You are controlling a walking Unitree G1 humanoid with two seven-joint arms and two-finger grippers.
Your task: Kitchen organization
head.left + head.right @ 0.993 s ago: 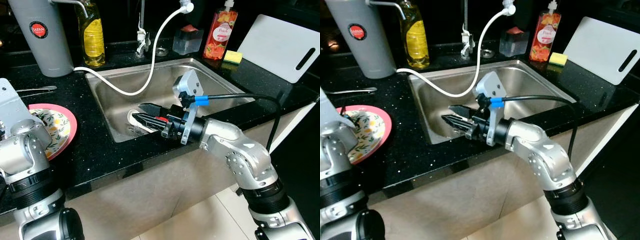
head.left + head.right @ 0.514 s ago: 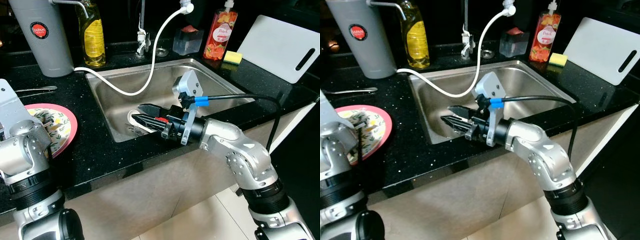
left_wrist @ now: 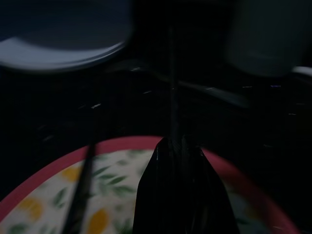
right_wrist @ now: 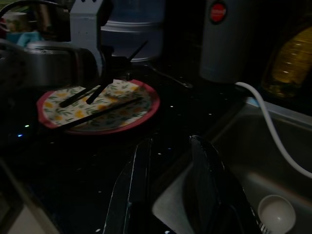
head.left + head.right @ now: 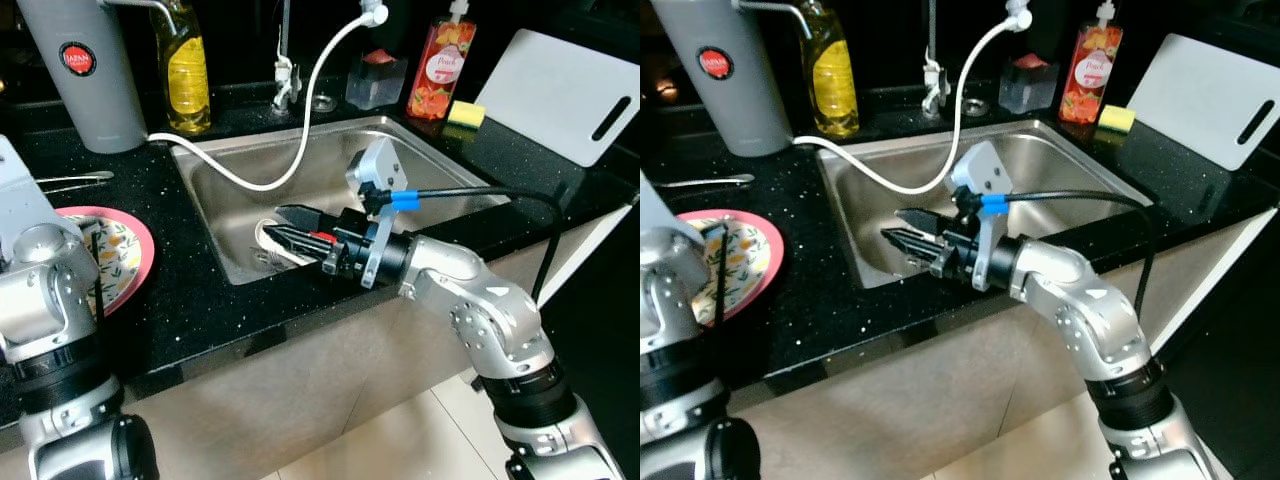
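Note:
A pink-rimmed floral plate (image 5: 125, 250) lies on the black counter left of the steel sink (image 5: 330, 150). Dark chopsticks (image 4: 100, 113) rest across it. My left gripper (image 3: 171, 144) hangs over the plate, shut on one thin black chopstick (image 3: 171, 87) that slants forward from the fingers, seen as a dark line (image 5: 719, 275). My right gripper (image 5: 276, 222) is open and holds nothing; it hovers above the sink's front left corner, pointing toward the plate. Below it in the basin sits a white spoon (image 5: 266, 236) with some metal cutlery beside it.
A white hose (image 5: 300, 130) loops from the tap into the sink. A grey flask (image 5: 85, 70) and oil bottle (image 5: 187, 75) stand at the back left, a metal utensil (image 5: 70, 180) behind the plate. Soap bottle (image 5: 438, 70), sponge (image 5: 465, 113) and white cutting board (image 5: 565, 95) are at the right.
My left arm has lifted and turned a little over the plate. The right arm and gripper have stayed in place.

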